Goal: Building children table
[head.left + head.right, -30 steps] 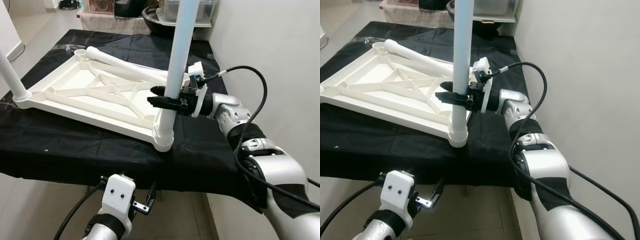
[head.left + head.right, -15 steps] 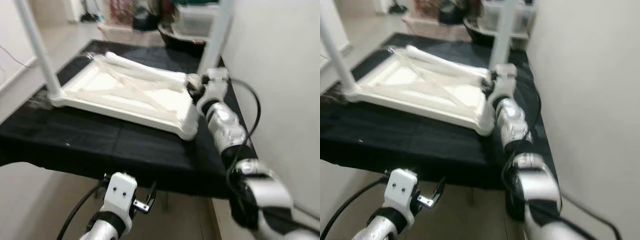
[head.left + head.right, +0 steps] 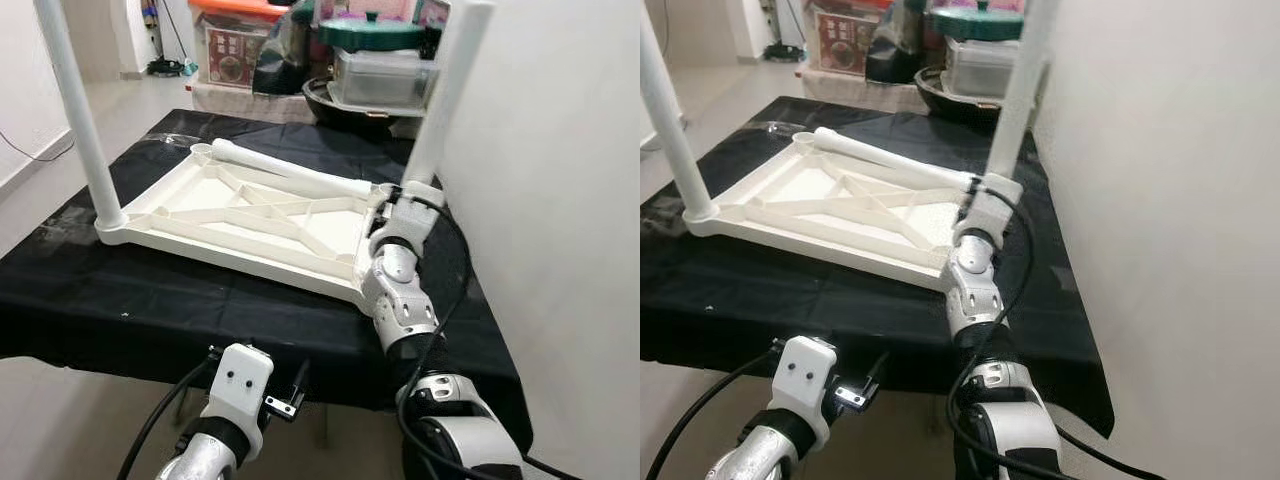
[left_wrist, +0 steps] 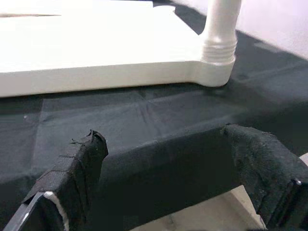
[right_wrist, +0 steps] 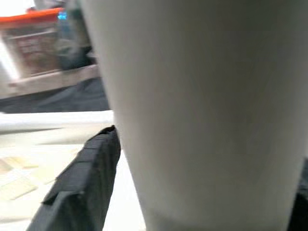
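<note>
A white children's table top (image 3: 250,205) lies upside down on a black-covered table (image 3: 200,300). Two white legs stand upright in its corners, one at the near left (image 3: 75,110) and one at the near right (image 3: 445,90). A third leg (image 3: 290,178) lies loose across the far side of the top. My right gripper (image 3: 388,195) is shut on the right leg just above its socket, and in the right wrist view a black finger (image 5: 82,183) presses against the leg (image 5: 202,106). My left gripper (image 3: 290,398) hangs open above the table's height at its front edge, its fingers (image 4: 72,178) spread apart.
A white wall (image 3: 560,200) runs close along the table's right side. Behind the table stand a clear lidded container (image 3: 385,65), a black bowl (image 3: 345,100) and an orange-lidded box (image 3: 240,45). Open floor (image 3: 60,150) lies to the left.
The head camera has lifted and swung, so the whole scene shifted and blurred midway. My right gripper stays closed on the right leg. The left gripper has not moved.
</note>
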### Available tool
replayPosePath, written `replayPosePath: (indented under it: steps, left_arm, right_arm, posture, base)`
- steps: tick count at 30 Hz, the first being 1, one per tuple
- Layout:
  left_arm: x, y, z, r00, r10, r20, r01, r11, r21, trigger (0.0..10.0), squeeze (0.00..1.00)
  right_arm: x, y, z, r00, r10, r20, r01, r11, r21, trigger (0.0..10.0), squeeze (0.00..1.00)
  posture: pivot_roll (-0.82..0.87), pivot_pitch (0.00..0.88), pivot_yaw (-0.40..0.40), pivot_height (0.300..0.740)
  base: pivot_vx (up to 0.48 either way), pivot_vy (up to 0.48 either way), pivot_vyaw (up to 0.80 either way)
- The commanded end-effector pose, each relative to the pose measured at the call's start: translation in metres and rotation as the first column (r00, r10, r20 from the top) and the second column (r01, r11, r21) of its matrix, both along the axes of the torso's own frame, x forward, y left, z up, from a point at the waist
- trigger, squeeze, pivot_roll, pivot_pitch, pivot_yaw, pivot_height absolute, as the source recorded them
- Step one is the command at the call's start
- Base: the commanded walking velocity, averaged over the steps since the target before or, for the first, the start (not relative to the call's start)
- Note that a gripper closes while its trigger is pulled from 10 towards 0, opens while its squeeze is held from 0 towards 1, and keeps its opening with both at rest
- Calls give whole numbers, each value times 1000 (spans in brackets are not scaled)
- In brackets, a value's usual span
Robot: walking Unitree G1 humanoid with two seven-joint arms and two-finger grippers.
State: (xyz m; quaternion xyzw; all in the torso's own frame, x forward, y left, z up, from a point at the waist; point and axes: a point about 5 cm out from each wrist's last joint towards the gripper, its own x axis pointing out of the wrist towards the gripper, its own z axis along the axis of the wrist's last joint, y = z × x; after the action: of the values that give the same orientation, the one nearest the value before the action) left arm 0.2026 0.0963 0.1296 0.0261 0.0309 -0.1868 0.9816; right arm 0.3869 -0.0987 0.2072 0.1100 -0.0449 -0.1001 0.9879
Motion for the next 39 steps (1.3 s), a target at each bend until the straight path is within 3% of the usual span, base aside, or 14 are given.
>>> replayPosePath:
  steps: [1,2,9,12,15,17,23,25,27,33,35,36,38,39]
  left_arm:
    - [0,-3,-5,1000,-3,-11,3,1000,-1,10000,0]
    - [1,-4,-5,1000,-5,-12,5,1000,-2,10000,0]
    - [2,-4,-6,1000,-10,-11,10,1000,-6,10000,0]
    - [3,-4,-8,1000,-15,-11,15,1000,-7,10000,0]
    - [2,-4,-8,1000,-17,-12,17,1000,-8,10000,0]
    - [2,-4,-9,1000,-18,-14,18,1000,-11,10000,0]
    - [1,-4,-9,1000,-17,-14,17,1000,-14,10000,0]
    - [-1,-4,-10,1000,-17,-14,16,1000,-13,10000,0]
    - [-1,-5,-10,1000,-17,-14,16,1000,-14,10000,0]
    - [-1,-5,-11,1000,-19,-14,19,1000,-15,10000,0]
    - [1,-6,-11,1000,-22,-13,22,1000,-16,10000,0]
    - [1,-6,-11,1000,-22,-13,22,1000,-16,10000,0]
    - [3,-6,-12,1000,-24,-12,24,1000,-16,10000,0]
    - [3,-6,-12,1000,-24,-12,24,1000,-16,10000,0]
  right_arm:
    - [-1,-3,-1,997,77,8,-77,997,-15,10000,435]
    - [2,-12,1,988,149,30,-148,989,-25,10000,0]
    - [10,-36,10,818,572,61,-571,820,-40,10000,0]
    - [6,-42,17,535,845,-2,-839,531,-118,10000,0]
    - [4,-41,18,448,894,-24,-888,442,-122,10000,0]
    - [-4,-31,19,246,969,-31,-963,241,-118,10000,0]
    - [-9,-15,23,89,996,-30,-988,85,-130,10000,0]
    - [-14,6,22,-62,994,-90,-985,-76,-156,3373,0]
    - [-15,14,18,-93,987,-132,-979,-115,-168,0,0]
    - [-13,20,13,-31,987,-160,-977,-64,-206,0,0]
    - [-2,15,8,230,964,-134,-955,196,-224,0,0]
    - [-2,15,8,230,964,-134,-955,196,-224,0,0]
    - [13,0,4,567,815,-120,-816,535,-219,0,0]
    - [13,0,4,567,815,-120,-816,535,-219,0,0]
  posture:
    - [108,53,-79,740]
    - [106,49,-79,740]
    - [104,46,-80,740]
    - [103,40,-79,740]
    - [110,36,-88,740]
    - [124,30,-94,740]
    - [146,28,-107,740]
    - [153,24,-113,740]
    - [153,24,-113,740]
    - [148,21,-113,740]
    - [135,20,-108,740]
    - [135,20,-108,740]
    - [128,21,-104,740]
    - [128,21,-104,740]
  base:
    - [0,0,0]
    - [0,0,0]
    - [0,0,0]
    - [0,0,0]
    - [0,0,0]
    - [0,0,0]
    - [0,0,0]
    - [0,0,0]
    - [0,0,0]
    - [0,0,0]
    - [0,0,0]
    - [0,0,0]
    - [0,0,0]
    - [0,0,0]
